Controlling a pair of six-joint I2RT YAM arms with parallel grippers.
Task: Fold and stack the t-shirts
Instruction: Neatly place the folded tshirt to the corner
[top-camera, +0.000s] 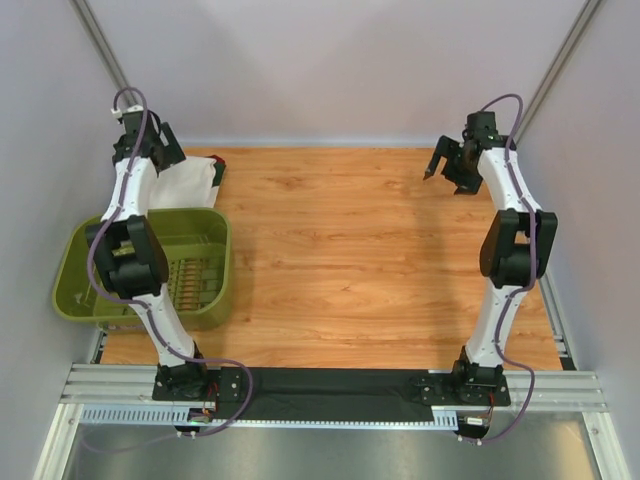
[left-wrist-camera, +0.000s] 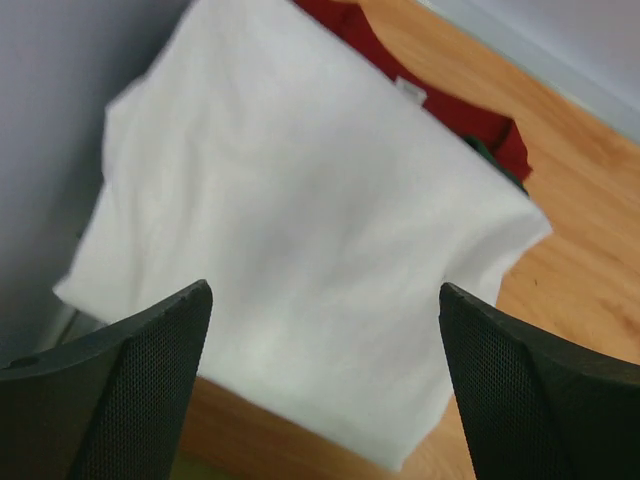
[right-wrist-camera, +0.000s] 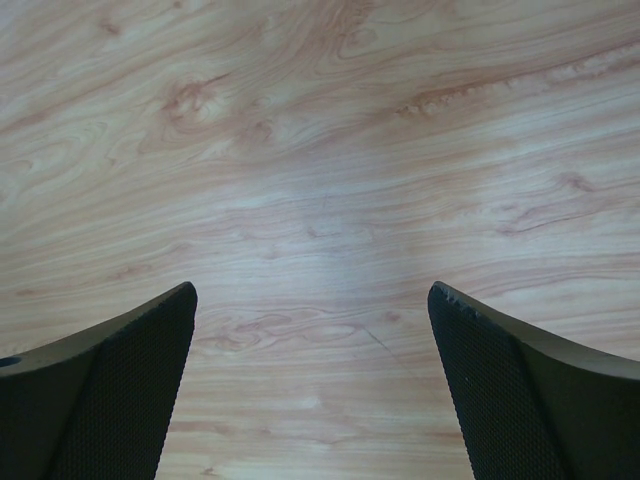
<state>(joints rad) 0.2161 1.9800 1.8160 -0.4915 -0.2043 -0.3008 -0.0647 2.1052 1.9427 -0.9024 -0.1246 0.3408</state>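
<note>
A folded white t-shirt (left-wrist-camera: 300, 210) lies on top of a dark red t-shirt (left-wrist-camera: 455, 108) at the table's far left corner. A sliver of dark green (left-wrist-camera: 492, 155) shows between them. In the top view the white t-shirt (top-camera: 185, 186) sits just behind the basket, with the dark red edge (top-camera: 218, 170) at its right. My left gripper (left-wrist-camera: 325, 290) hangs open above the white t-shirt, with nothing between its fingers (left-wrist-camera: 150, 380). My right gripper (right-wrist-camera: 312, 290) is open over bare wood at the far right (top-camera: 446, 165). I see no grey t-shirt.
An olive-green plastic basket (top-camera: 205, 225) stands at the left edge, in front of the stack and partly behind my left arm. The wooden table top (top-camera: 350, 250) runs between the arms. Grey walls close in the back and both sides.
</note>
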